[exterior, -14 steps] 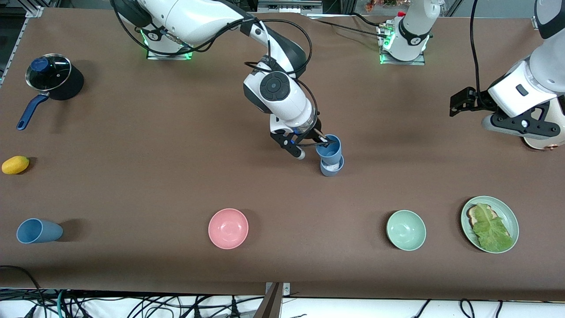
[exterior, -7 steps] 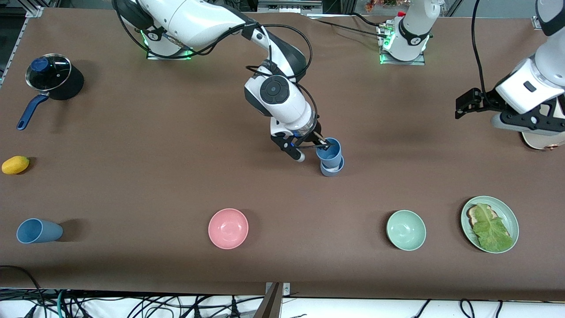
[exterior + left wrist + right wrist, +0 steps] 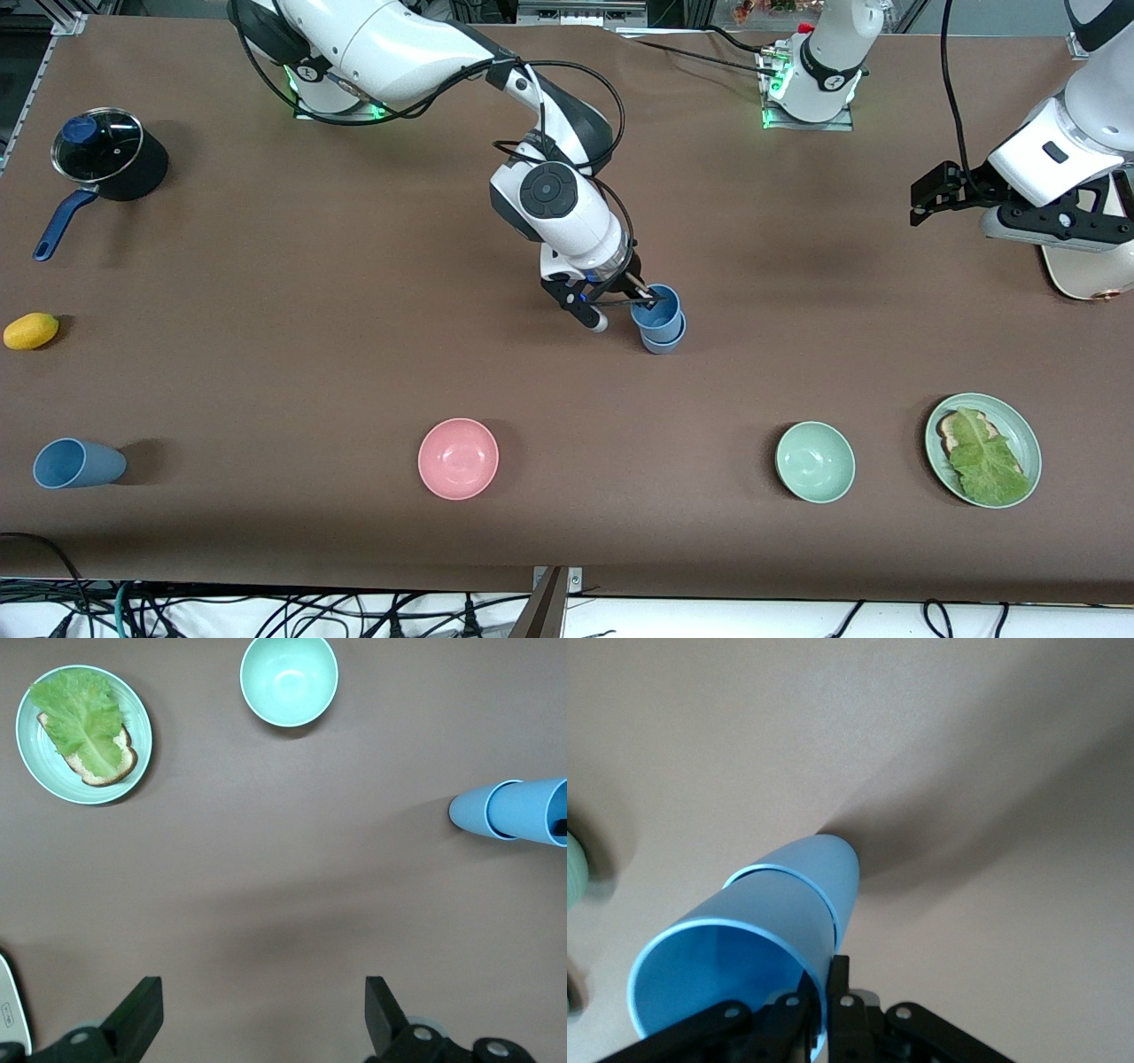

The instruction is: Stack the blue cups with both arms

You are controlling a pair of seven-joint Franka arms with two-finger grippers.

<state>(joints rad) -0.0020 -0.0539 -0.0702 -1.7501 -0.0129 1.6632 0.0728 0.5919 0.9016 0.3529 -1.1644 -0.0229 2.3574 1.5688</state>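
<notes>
1. Two blue cups sit nested in the middle of the frame in the front view: the upper cup (image 3: 657,306) is seated inside the lower cup (image 3: 663,339), which stands on the brown tabletop (image 3: 354,354).
2. The right pincer (image 3: 640,299) is pressed together on the rim of the upper cup, one finger inside the rim and one outside, as the right wrist view shows.
3. A third blue cup (image 3: 75,463) stands upright at the lower left of the frame, well apart from the stack.
4. The left pincer (image 3: 926,197) hangs at the upper right of the frame with its fingers spread wide and holding nothing; that arm waits.
5. A pink bowl (image 3: 458,458) and a green bowl (image 3: 815,462) sit along the lower part of the frame.
6. A green plate (image 3: 1023,434) at the lower right carries bread with a lettuce leaf (image 3: 985,461).
</notes>
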